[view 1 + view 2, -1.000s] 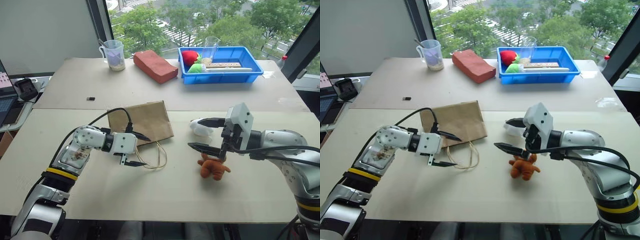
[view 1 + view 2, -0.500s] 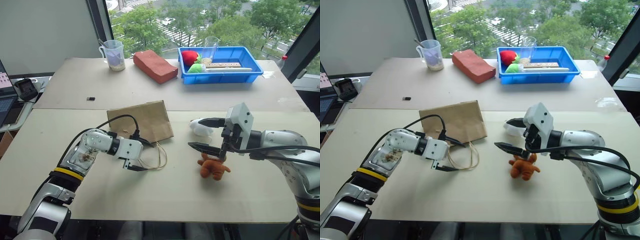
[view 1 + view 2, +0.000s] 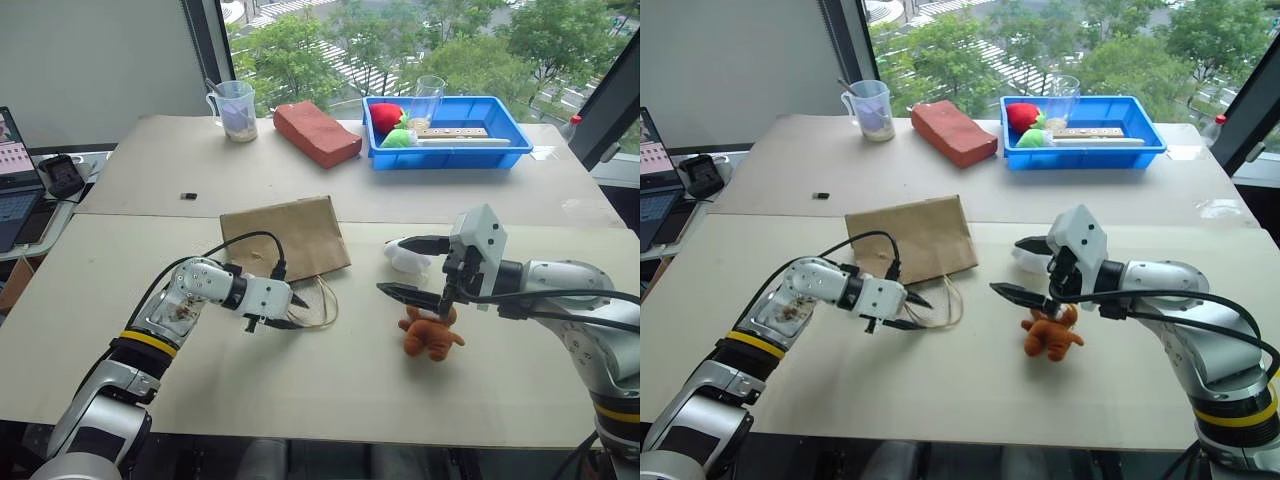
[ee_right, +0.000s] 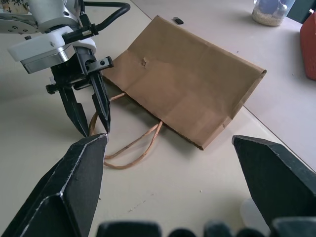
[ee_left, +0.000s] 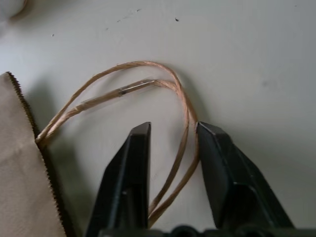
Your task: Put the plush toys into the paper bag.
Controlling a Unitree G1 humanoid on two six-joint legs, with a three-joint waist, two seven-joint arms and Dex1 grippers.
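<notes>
Two tan loop handles (image 5: 163,123) are passing between the narrowed fingers of our left end effector (image 3: 293,311), which is not fully closed on them. We are seeing the paper bag (image 3: 284,238) lying flat on the counter (image 3: 330,390). Our right end effector (image 3: 410,267) is hovering wide open above the brown monkey toy (image 3: 430,334), beside the white plush toy (image 3: 405,258).

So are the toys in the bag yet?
Not yet. Nothing is packed: the paper bag lies flat on the table, and the brown monkey and white toy sit beside it. In hand now: the left tool is closing around the bag's handles. The right tool waits open above the toys. Opening the bag and dropping both in is left.
</notes>
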